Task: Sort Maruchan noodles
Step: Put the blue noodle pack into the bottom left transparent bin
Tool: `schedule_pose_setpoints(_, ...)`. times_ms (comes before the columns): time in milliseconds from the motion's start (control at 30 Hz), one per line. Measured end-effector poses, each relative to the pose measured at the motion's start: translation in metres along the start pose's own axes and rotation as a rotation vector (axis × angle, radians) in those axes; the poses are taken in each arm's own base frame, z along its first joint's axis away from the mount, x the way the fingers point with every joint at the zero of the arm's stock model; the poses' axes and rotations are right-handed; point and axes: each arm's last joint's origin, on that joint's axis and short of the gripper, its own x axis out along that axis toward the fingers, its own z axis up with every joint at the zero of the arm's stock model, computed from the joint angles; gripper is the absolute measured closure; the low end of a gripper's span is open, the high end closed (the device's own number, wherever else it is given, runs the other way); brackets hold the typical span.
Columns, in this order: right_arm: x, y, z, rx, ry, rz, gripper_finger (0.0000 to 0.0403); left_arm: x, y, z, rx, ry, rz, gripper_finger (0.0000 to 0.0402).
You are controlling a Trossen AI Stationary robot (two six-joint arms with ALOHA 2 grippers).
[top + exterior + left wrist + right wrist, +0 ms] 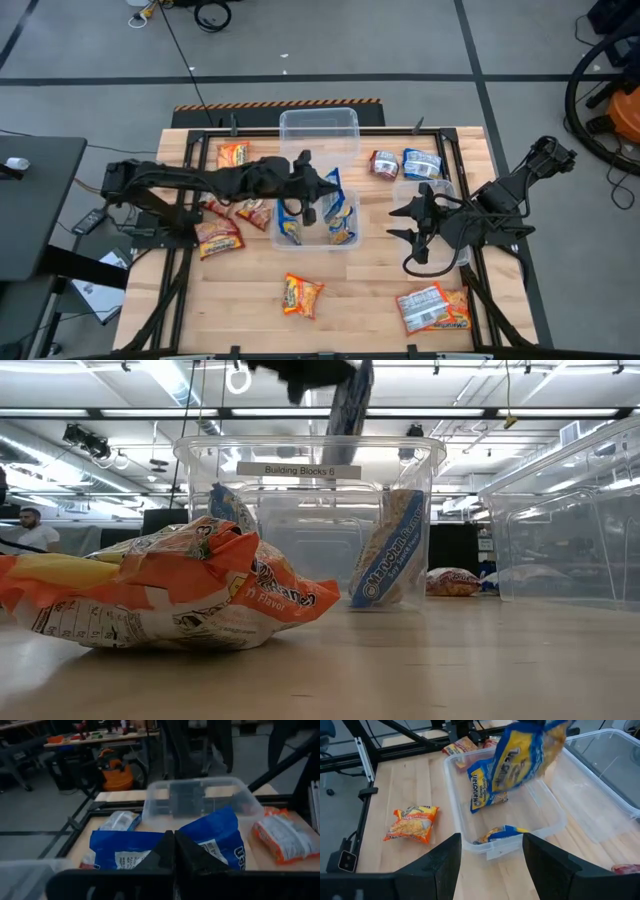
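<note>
A crinkly blue-yellow plastic noodle packet (530,757) is held pinched by the closed left gripper (308,190) above the clear rectangular plastic tub (352,243); release is called for next. The right gripper (412,222) is kept open beside the tub.

the packet (530,750) over the clear tub (550,815) is blue with a yellow middle. the loose packet (302,295) on the pale wood table (250,310) is orange and yellow. the two-finger grippers are dark; the corner packets (432,308) are red-white.
</note>
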Motion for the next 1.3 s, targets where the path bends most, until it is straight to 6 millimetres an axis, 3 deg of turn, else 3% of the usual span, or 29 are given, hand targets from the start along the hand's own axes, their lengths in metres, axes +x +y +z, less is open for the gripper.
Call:
schedule_pose_setpoints(133,0.001,-0.001,0.001,-0.014,-0.006,-0.016,0.0186,0.0,0.005,-0.04,-0.039,0.014,-0.031,0.04)
schedule_pose_setpoints(400,0.011,-0.016,0.008,0.017,-0.009,-0.092,0.0186,-0.012,-0.013,-0.084,-0.061,-0.054,-0.149,0.04)
schedule_pose_setpoints(733,0.023,-0.036,0.016,0.094,0.044,-0.109,0.0186,-0.033,0.012,-0.142,-0.034,-0.061,-0.123,0.04)
schedule_pose_setpoints(1000,0.029,-0.049,0.02,0.19,0.058,-0.135,0.0186,-0.039,0.015,-0.148,0.06,-0.033,-0.156,0.0392)
schedule_pose_setpoints(1300,0.032,-0.055,0.021,0.219,0.07,-0.142,0.0186,-0.035,0.018,-0.129,0.092,0.172,-0.133,0.0389)
